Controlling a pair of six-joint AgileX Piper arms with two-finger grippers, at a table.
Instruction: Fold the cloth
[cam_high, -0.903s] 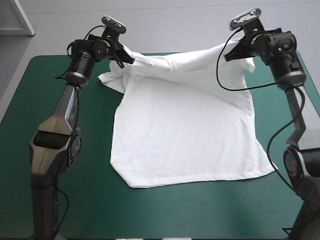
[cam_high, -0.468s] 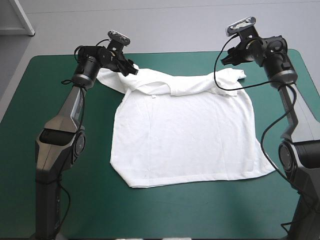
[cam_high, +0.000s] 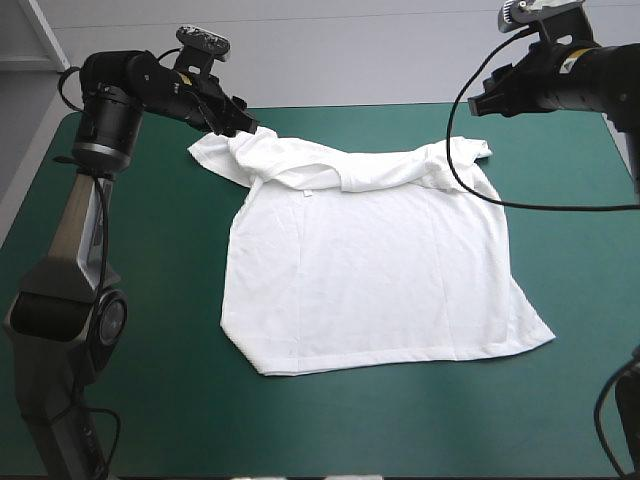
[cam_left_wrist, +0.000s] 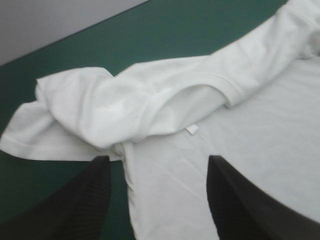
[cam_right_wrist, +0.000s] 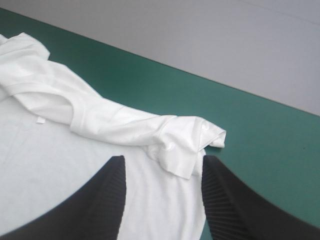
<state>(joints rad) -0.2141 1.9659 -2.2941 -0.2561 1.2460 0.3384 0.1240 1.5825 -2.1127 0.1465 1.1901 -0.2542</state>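
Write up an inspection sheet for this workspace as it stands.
Surface: table, teal-green cover, bare around the T-shirt.
Job's things: T-shirt spread flat, hem toward the near edge, collar end bunched near the far edge.
Clutter: nothing seen.
Grippers: left gripper open over one bunched sleeve; right gripper open over the other; neither holds cloth.
Cables: nothing seen beyond the robot's own.
Surroundings: a pale frame at the far left, beyond the table.
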